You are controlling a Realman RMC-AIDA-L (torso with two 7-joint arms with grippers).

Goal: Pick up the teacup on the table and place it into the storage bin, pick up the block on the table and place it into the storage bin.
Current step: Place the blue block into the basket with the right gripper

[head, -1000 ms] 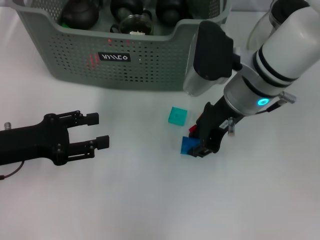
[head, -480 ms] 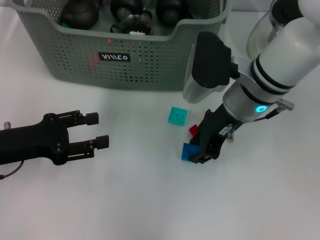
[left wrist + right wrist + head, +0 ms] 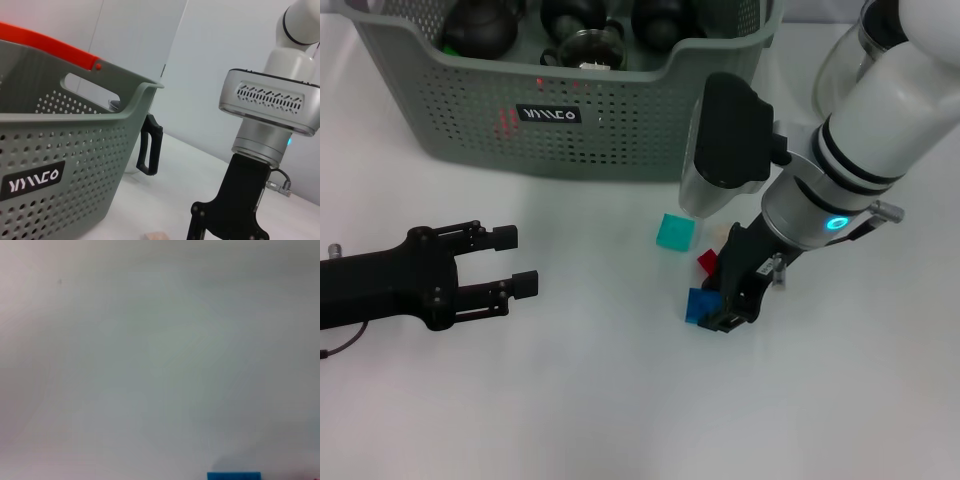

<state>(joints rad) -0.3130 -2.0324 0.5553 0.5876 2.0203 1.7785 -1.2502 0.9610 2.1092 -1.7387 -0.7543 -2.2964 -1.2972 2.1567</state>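
White tabletop (image 3: 620, 400): bears every item listed here.

Storage bin, large grey-green plastic basket with perforated sides (image 3: 620, 120): upper left and upper centre of the head view, dipped front rim towards the camera, small black label with white lettering (image 3: 548, 114) on the front wall. Holds several dark rounded teapots or cups (image 3: 480, 28) and one clear glass vessel (image 3: 588, 45). In the left wrist view the same basket (image 3: 60, 150) fills the left half of the frame; a red handle strip (image 3: 45, 42) runs along its far rim.

Black carafe handle (image 3: 150, 145): left wrist view, just past the basket's corner. The glass carafe body (image 3: 850, 50) shows at the upper right of the head view, partly hidden by the right arm.

Small blue block (image 3: 700, 304): centre right of the head view, flat on the tabletop, touching the right pincer. Its edge also shows at the lower margin of the right wrist view (image 3: 234, 476).

Small red block (image 3: 707, 261): just above the blue one, beside the right pincer.

Teal cube (image 3: 675, 232): upper left of the red block, standing apart from it.

Right pincer, black (image 3: 728, 305): centre right of the head view, lowered onto the blue block; whether its jaws are parted or pressed on the block cannot be told.

Left pincer, black (image 3: 517, 261): left of the head view, level above the tabletop, jaws apart, holding nothing, well apart from the blocks.
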